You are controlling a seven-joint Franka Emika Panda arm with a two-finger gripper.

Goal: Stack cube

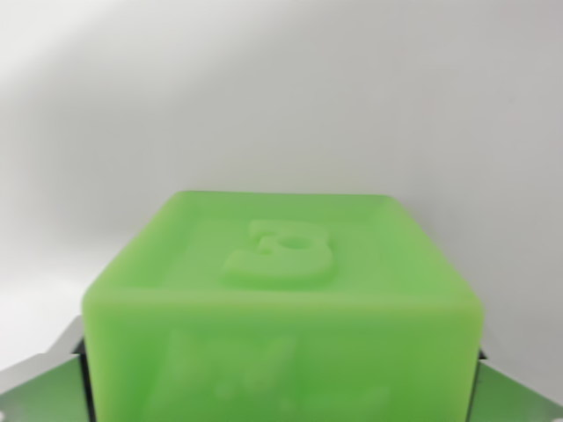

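A light green cube (281,299) fills the lower middle of the wrist view, with a raised symbol on its upper face and faint relief on its near face. My gripper (281,387) holds it: grey metal fingers (40,387) press against its left and right sides at the bottom corners of the picture. The cube's underside and whatever lies below it are hidden. No second cube shows in this view.
A plain white surface (281,97) spreads behind and around the cube, with a soft shadow to the cube's left.
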